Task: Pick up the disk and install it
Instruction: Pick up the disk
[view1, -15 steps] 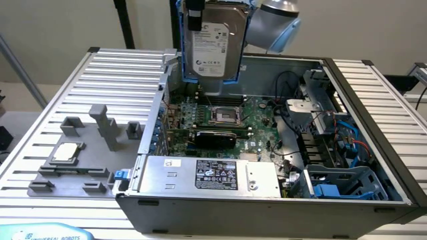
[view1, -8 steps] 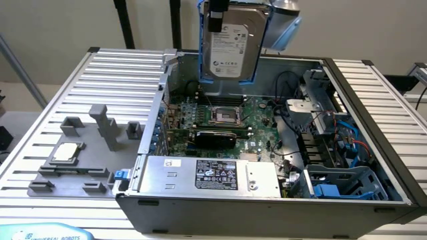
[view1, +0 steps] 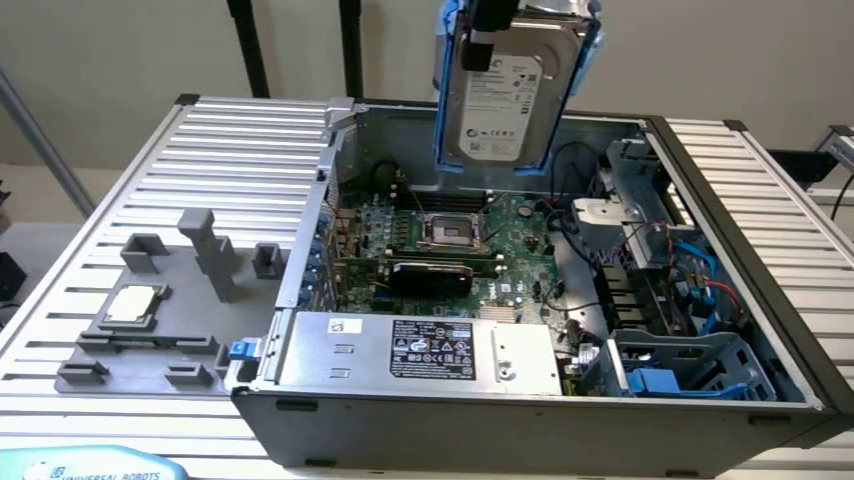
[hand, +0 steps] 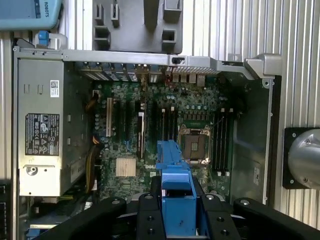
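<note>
Disk (view1: 511, 95) (its blue carrier seen edge-on in the wrist view) hangs upright from the gripper (hand: 175, 212), whose fingers are closed against the carrier. It is held in the air above the motherboard (view1: 514, 265) of the open computer case (view1: 534, 430).

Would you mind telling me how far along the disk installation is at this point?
Done: the pick-up. The disk is lifted and hangs in the air above the open computer case. In hand: the gripper is shut on the disk, holding it over the motherboard. Left: the install. The disk is not yet seated anywhere inside the case.
</note>
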